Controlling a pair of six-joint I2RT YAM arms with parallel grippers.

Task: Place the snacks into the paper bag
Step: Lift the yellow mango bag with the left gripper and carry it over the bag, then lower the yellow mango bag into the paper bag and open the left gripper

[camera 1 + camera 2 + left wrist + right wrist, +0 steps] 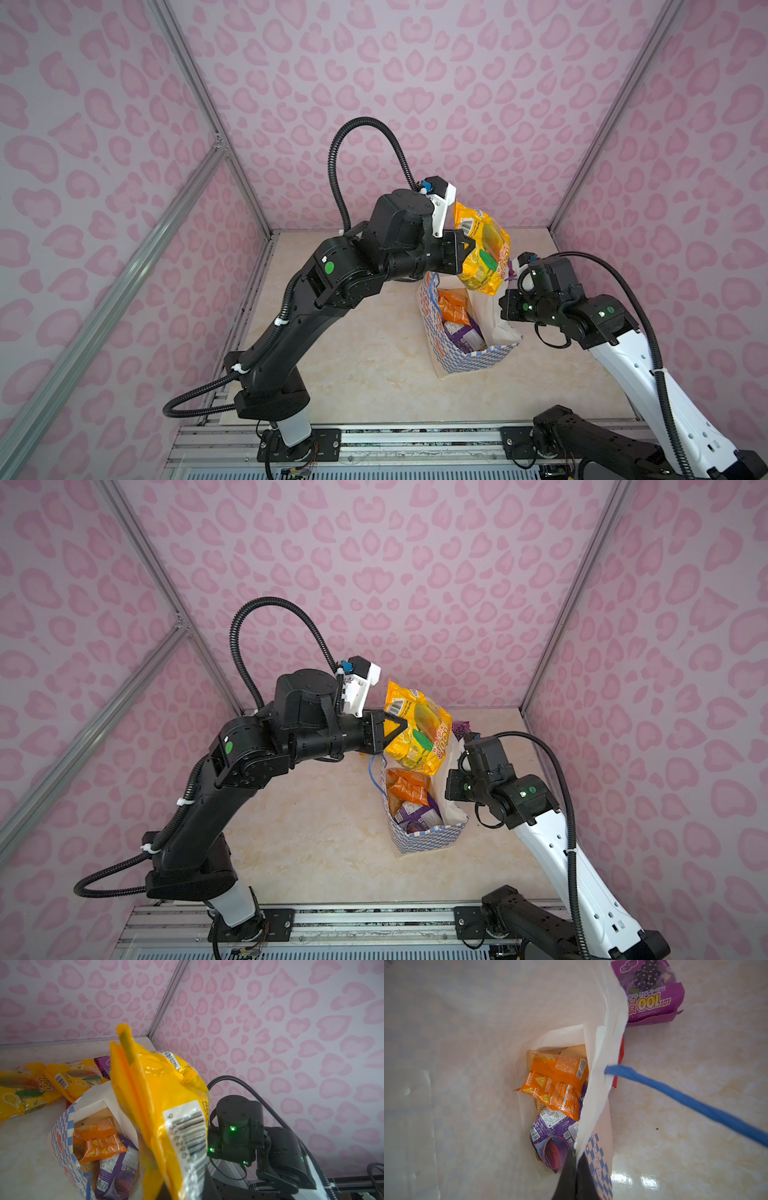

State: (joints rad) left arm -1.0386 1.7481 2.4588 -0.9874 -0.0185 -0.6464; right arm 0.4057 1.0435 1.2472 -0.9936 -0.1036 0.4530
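Top views (both): the left hand (pixel 466 249) is clamped nearly closed on the side edge of a yellow-orange packet (pixel 484 253), whose long axis stands near upright, lower end over the far part of the paper bag's (pixel 469 361) open mouth. Right wrist view: the right hand (pixel 574 1155) is pinched fully closed on the bag's white rim. The bag stands upright on the counter (pixel 353 374), with an orange packet (pixel 556 1084) and a purple packet (pixel 552 1136) lying inside.

Beige marble-look tabletop (pixel 365 374) — paper bag (pixel 469 361) stands on it, mouth up. Behind it a yellow packet (pixel 70 1078) lies flat against a second yellow packet (pixel 18 1093). Purple packet (pixel 652 991) lies just beside the bag — red packet (pixel 620 1057) sliver shows at its wall.
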